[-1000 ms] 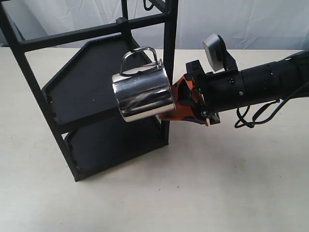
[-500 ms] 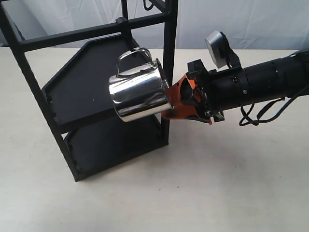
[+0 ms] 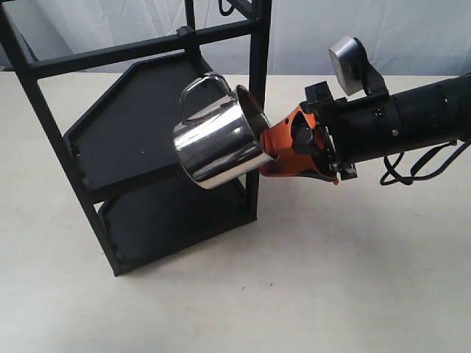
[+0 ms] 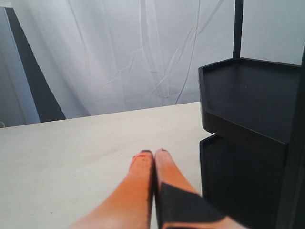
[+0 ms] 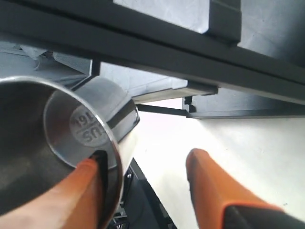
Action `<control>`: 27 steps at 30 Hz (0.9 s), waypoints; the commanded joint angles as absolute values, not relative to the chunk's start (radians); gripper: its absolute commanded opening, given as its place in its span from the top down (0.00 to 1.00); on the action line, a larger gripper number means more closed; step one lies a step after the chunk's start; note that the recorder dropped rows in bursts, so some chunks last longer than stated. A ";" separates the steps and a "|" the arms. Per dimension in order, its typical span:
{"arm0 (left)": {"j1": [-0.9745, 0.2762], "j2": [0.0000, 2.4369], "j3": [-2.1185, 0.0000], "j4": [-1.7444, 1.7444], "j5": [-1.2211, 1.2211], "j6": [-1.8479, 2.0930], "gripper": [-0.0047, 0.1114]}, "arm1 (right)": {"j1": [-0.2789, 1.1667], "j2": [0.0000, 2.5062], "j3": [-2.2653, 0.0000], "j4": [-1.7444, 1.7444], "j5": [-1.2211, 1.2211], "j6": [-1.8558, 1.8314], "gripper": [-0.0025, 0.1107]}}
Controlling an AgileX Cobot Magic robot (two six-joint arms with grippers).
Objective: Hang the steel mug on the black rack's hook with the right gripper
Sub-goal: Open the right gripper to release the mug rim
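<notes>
The steel mug (image 3: 219,145) hangs tilted in front of the black rack (image 3: 48,125). Its mouth faces my right gripper (image 3: 269,151), and its handle loop (image 3: 204,82) is up at the lower end of the hook (image 3: 195,60). I cannot tell whether the loop is caught on the hook. In the right wrist view the right gripper (image 5: 143,160) is open. One orange finger (image 5: 86,191) is inside the mug (image 5: 71,124), and the other is well apart over the table. The left gripper (image 4: 153,153) is shut on nothing, next to the rack (image 4: 248,95).
The rack's two flat shelves (image 3: 132,125) lie behind and below the mug. Its right upright (image 3: 257,66) stands just behind the mug's rim. A pale table (image 3: 309,279) extends in front, and white curtains hang behind. A blocky clamp (image 5: 224,19) sits on the crossbar.
The right arm has drawn back to the right. The mug has tipped further, its mouth turning toward the gripper and its body shifting slightly right. The left gripper shows no earlier frame.
</notes>
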State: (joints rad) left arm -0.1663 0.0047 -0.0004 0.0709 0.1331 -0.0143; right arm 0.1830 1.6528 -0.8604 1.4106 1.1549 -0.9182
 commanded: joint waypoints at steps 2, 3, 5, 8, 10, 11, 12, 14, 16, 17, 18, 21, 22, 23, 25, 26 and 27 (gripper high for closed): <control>-0.171 0.000 0.000 0.072 0.128 -0.017 0.95 | 0.175 1.627 -0.855 1.395 1.171 -0.927 0.54; -0.171 0.000 0.000 0.072 0.128 -0.017 0.95 | 0.175 1.618 -0.855 1.395 1.171 -0.927 0.54; -0.171 0.000 0.000 0.072 0.128 -0.017 0.95 | 0.175 1.603 -0.855 1.395 1.171 -0.931 0.54; -0.171 0.000 0.000 0.072 0.128 -0.017 0.95 | 0.175 1.587 -0.855 1.395 1.168 -0.931 0.54; -0.171 0.000 0.000 0.072 0.128 -0.017 0.95 | 0.175 1.581 -0.855 1.395 1.169 -0.931 0.54; -0.171 0.000 0.000 0.072 0.128 -0.017 0.95 | 0.173 1.578 -0.855 1.394 1.164 -0.931 0.54; -0.171 0.000 0.000 0.072 0.128 -0.017 0.95 | 0.164 1.574 -0.855 1.393 1.164 -0.931 0.54; -0.171 0.000 0.000 0.072 0.128 -0.017 0.95 | 0.136 1.560 -0.855 1.391 1.168 -0.931 0.54; -0.171 0.000 0.000 0.072 0.128 -0.017 0.95 | 0.105 1.530 -0.855 1.389 1.175 -0.921 0.54; -0.171 0.000 0.000 0.072 0.128 -0.017 0.95 | 0.093 1.515 -0.855 1.386 1.175 -0.912 0.54; -0.171 0.000 0.000 0.072 0.128 -0.017 0.95 | 0.089 1.500 -0.855 1.373 1.177 -0.898 0.54; -0.171 0.000 0.000 0.072 0.128 -0.017 0.95 | 0.089 1.478 -0.855 1.340 1.177 -0.879 0.54; -0.171 0.000 0.000 0.072 0.128 -0.017 0.95 | 0.089 1.473 -0.855 1.331 1.181 -0.876 0.54; -0.171 0.000 0.000 0.072 0.128 -0.017 0.95 | 0.089 1.466 -0.855 1.313 1.181 -0.866 0.54; -0.171 0.000 0.000 0.072 0.128 -0.017 0.95 | 0.089 1.452 -0.855 1.275 1.182 -0.853 0.54; -0.171 0.000 0.000 0.072 0.128 -0.017 0.95 | 0.089 1.437 -0.855 1.246 1.182 -0.837 0.54; -0.171 0.000 0.000 0.072 0.128 -0.017 0.95 | 0.089 1.425 -0.855 1.225 1.189 -0.821 0.54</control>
